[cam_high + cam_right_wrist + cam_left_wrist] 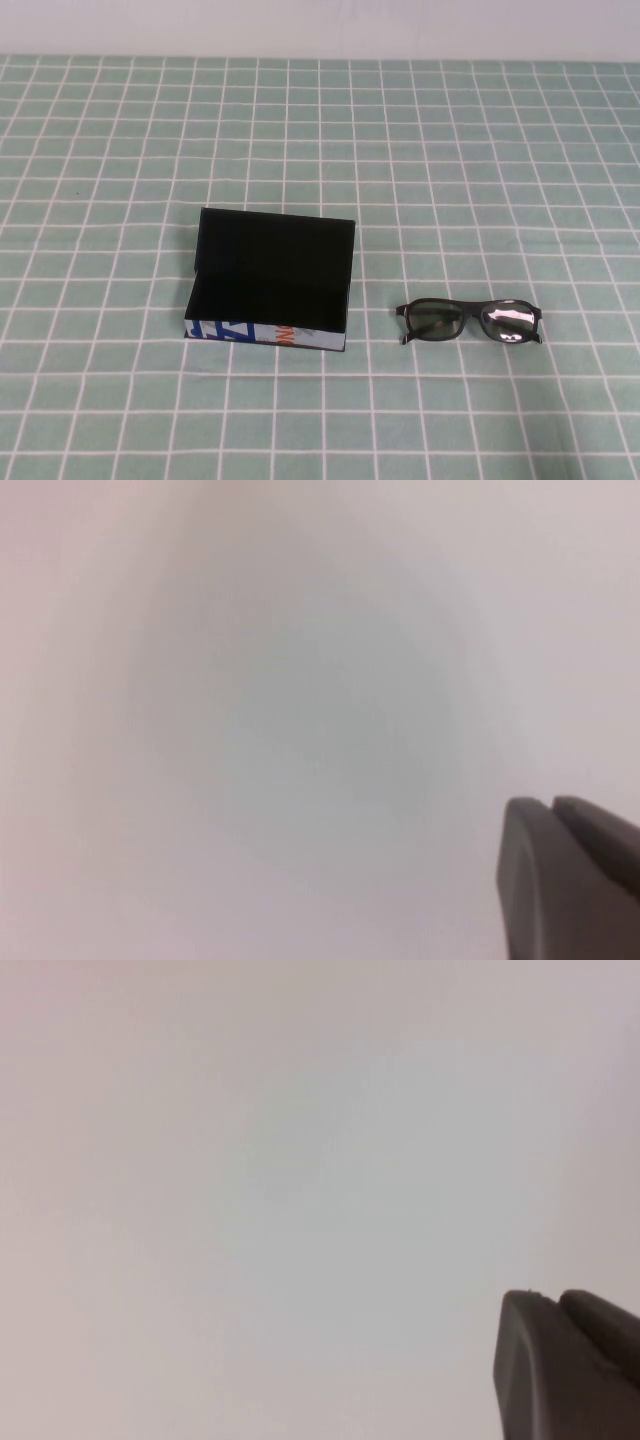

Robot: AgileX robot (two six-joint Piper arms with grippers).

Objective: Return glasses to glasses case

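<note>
The glasses case (270,285) lies open on the table left of centre, its flap lid standing up at the back, its black inside empty, its white printed front facing me. The black thick-rimmed glasses (470,322) lie folded on the cloth to the right of the case, a short gap away. Neither arm shows in the high view. My left gripper (555,1298) shows only in the left wrist view, shut and empty against a blank pale background. My right gripper (550,802) shows only in the right wrist view, shut and empty as well.
A green cloth with a white grid (450,160) covers the table. A pale wall (320,25) runs along the far edge.
</note>
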